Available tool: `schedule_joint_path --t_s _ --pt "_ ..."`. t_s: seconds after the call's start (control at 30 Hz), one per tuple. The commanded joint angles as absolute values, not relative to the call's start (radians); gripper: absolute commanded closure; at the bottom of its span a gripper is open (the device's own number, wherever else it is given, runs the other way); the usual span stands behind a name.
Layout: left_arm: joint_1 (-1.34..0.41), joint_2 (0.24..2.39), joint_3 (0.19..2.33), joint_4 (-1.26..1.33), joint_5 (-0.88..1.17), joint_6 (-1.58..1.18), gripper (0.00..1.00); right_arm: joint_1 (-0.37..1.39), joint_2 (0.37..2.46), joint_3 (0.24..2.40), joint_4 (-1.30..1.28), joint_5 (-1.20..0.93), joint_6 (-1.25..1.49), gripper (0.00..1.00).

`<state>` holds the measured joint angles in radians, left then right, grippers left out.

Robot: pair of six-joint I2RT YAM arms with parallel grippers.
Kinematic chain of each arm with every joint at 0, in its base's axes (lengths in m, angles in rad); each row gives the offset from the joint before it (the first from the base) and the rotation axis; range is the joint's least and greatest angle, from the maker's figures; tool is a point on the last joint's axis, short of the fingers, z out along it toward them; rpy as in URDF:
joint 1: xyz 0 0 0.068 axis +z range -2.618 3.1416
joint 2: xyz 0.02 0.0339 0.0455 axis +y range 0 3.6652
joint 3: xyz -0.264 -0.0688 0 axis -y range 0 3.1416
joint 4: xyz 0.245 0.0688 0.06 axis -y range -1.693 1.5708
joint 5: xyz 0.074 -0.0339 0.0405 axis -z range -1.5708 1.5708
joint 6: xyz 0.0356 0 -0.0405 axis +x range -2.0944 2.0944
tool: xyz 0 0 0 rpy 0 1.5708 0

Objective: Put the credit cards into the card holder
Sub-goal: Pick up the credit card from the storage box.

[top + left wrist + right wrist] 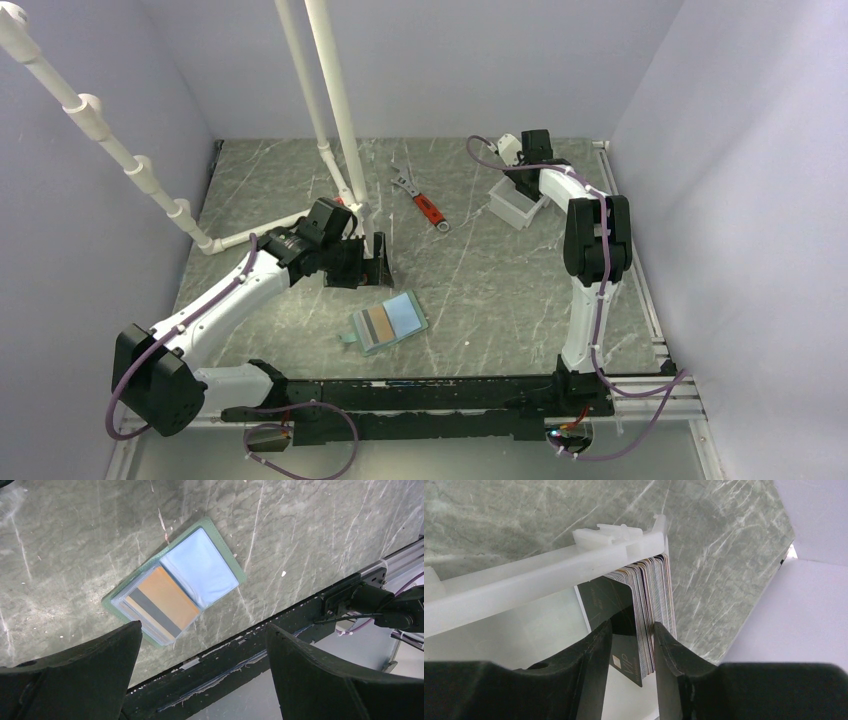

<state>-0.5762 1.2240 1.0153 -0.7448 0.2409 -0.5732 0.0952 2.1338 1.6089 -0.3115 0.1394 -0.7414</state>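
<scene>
Two broad black fingers (95, 670) of the left gripper (375, 268) stand spread wide, holding nothing, above the left side of the veined, stone-look grey-green table (480, 300). Just right of them, nearer the near edge, the card holder (111, 605) lies open and flat, a soft grey-green rectangle with clear sleeves. A glossy tan-brown card (165, 600) with a dark stripe fills its left half, and a smooth light blue card (200, 567) fills its right. Further back, mid-table, lies a metal wrench (420, 200) with a red handle. Near the far right corner sits a white square-walled plastic tub (512, 207). The right gripper (633, 626) reaches into it, fingers narrowly apart around a few thin cards of an upright stack of cards (654, 585). Whether they pinch them cannot be told.
</scene>
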Motion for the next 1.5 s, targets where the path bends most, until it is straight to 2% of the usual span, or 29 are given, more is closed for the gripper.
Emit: schedule_joint_path --t_s 0.0,0.13,0.67,1.2,1.47 --pt "-0.572 1.202 1.021 -0.721 0.265 -0.584 0.01 0.094 2.106 1.639 -0.277 0.17 -0.747 0.67" --pt "-0.572 1.201 1.019 -0.721 0.267 -0.585 0.0 0.096 2.103 1.641 -0.281 0.17 -0.745 0.7" --pt "-0.572 1.191 1.015 -0.721 0.275 -0.589 0.01 0.1 2.078 1.64 -0.284 0.195 -0.749 0.73" --pt "-0.572 1.189 1.013 -0.718 0.276 -0.588 0.01 0.101 2.077 1.647 -0.288 0.215 -0.755 0.69" --pt "-0.572 1.189 1.014 -0.717 0.278 -0.589 0.01 0.101 2.065 1.649 -0.284 0.223 -0.756 0.74"
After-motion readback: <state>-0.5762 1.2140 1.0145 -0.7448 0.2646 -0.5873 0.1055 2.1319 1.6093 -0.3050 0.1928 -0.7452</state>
